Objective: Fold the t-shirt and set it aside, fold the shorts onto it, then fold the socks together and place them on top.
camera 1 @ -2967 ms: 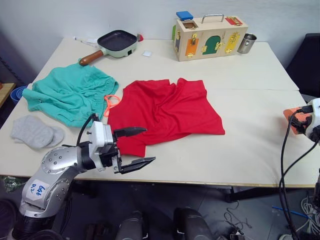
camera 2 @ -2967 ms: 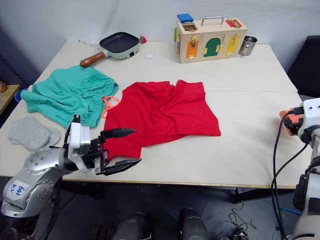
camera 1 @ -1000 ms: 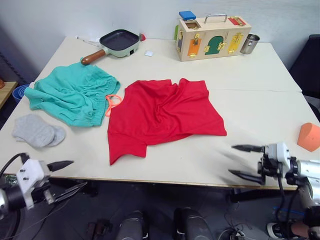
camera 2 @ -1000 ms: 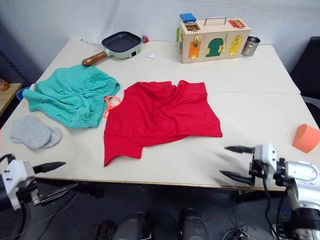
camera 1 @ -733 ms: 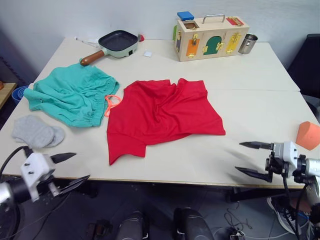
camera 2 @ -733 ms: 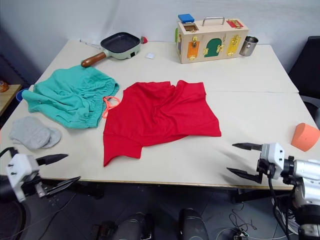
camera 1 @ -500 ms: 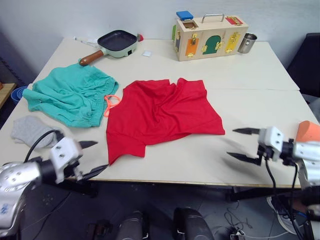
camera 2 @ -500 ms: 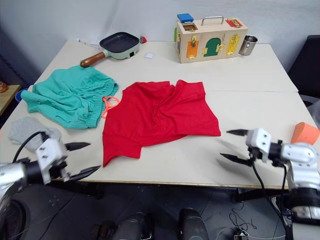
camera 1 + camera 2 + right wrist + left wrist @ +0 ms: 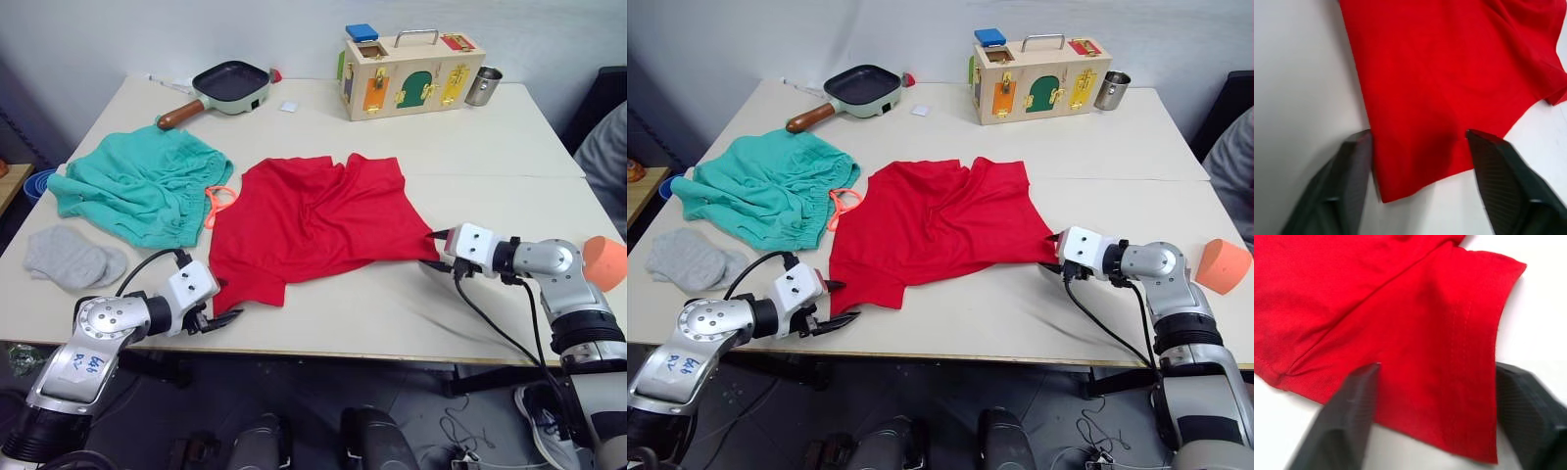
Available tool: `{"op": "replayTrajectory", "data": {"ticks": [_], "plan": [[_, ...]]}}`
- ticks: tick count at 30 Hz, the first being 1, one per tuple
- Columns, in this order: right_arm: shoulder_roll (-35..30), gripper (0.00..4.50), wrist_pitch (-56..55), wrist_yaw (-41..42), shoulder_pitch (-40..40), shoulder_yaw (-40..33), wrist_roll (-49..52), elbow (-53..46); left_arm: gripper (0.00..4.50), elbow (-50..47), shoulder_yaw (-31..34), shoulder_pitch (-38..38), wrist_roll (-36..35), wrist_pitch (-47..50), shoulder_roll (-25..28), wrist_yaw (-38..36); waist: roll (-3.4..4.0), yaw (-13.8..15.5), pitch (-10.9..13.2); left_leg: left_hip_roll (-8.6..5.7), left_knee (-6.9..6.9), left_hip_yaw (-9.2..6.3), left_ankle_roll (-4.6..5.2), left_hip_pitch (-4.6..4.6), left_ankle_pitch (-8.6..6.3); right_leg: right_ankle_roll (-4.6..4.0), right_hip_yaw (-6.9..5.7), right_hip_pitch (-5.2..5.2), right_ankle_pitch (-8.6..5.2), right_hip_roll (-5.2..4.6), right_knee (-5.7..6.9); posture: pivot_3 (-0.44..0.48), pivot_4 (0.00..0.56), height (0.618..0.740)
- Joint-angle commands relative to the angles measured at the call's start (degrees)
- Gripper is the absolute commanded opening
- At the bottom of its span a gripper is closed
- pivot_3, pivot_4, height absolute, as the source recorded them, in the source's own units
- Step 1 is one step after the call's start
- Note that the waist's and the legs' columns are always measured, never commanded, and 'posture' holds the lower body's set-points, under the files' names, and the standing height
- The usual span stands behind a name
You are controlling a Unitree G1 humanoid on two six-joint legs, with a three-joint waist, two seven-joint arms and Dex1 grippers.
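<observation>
straddling two corners of the t-shirt [image 9: 318, 220], both grippers partly open and closing.
left gripper [image 9: 1435, 404] sits at the shirt's 7 o'clock corner, fingers [image 9: 1347, 411] either side of the hem; right gripper [image 9: 1418, 161] brackets the 4 o'clock corner, nothing pinched. the shorts [image 9: 137, 186] lie at the shirt's 9 o'clock, the socks [image 9: 71, 258] near the table [image 9: 470, 157] edge at 8 o'clock.
</observation>
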Motion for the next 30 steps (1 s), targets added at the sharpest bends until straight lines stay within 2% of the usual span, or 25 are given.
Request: {"op": "replayTrajectory", "data": {"ticks": [1,5,8,14,17,20,23,30], "plan": [[0.49,1.31,1.47,-0.36,-0.29,1.10,-0.70,1.18,2.16,0.05,1.00,0.10,0.74,0.47,0.49,0.53,0.00,-0.04,0.00,0.00,0.00,0.00,-0.01,0.01,0.00,0.00,0.00,0.00,0.00,0.00,0.02,0.000,0.150,0.740],[0.46,0.00,2.61,2.42,0.34,0.72,1.55,0.17,0.86,-0.47,2.85,0.90,-0.81,0.62,0.49,-0.15,0.00,-0.05,0.00,0.00,-0.01,0.00,-0.01,0.02,0.00,0.00,0.01,0.00,0.00,0.00,0.02,0.000,0.150,0.740],[-0.26,0.00,3.71,4.97,0.61,0.05,3.59,-1.51,0.02,-0.45,4.17,1.79,-2.53,-0.84,1.10,-2.52,0.00,-0.03,0.00,0.01,-0.02,-0.01,-0.01,0.02,0.00,-0.01,0.00,0.00,0.00,0.00,0.01,0.000,0.150,0.740],[-4.72,0.00,8.74,14.37,3.04,-1.67,9.58,-7.29,0.02,0.52,6.87,3.29,-3.55,-6.17,3.20,-6.38,0.00,0.09,0.00,0.01,-0.12,-0.02,-0.02,0.01,-0.01,-0.04,-0.02,-0.02,-0.02,0.00,-0.07,0.000,0.150,0.740],[-11.13,0.00,13.78,25.28,8.48,-3.21,15.84,-14.36,0.02,-0.93,10.63,4.68,-7.66,-9.75,3.44,-10.81,0.04,0.49,0.02,0.00,-0.13,-0.06,0.02,-0.04,-0.03,-0.04,-0.06,-0.03,-0.02,-0.02,-0.13,0.000,0.150,0.740],[-15.59,0.00,18.67,30.38,13.59,-3.96,19.24,-20.22,0.02,-1.26,13.37,6.70,-9.60,-11.88,4.06,-13.77,0.03,0.26,0.02,-0.01,-0.11,-0.12,0.10,-0.12,-0.10,-0.04,-0.14,-0.02,-0.02,-0.07,-0.23,0.000,0.150,0.740],[-20.21,0.00,24.95,33.07,19.45,-4.50,21.00,-26.15,0.02,-1.52,15.99,9.61,-11.28,-12.48,5.18,-16.54,0.03,-0.07,0.02,0.00,-0.14,-0.13,0.09,-0.10,-0.11,-0.04,-0.16,0.02,-0.02,-0.07,-0.31,0.000,0.150,0.740],[-26.36,0.00,33.38,33.78,33.77,-6.20,24.73,-36.95,0.02,-3.26,18.59,18.32,-13.50,-14.77,7.12,-23.83,0.04,0.22,0.02,0.02,-0.26,-0.12,0.01,-0.02,-0.17,-0.09,-0.17,-0.01,-0.05,-0.07,-0.30,0.000,0.150,0.740]]}}
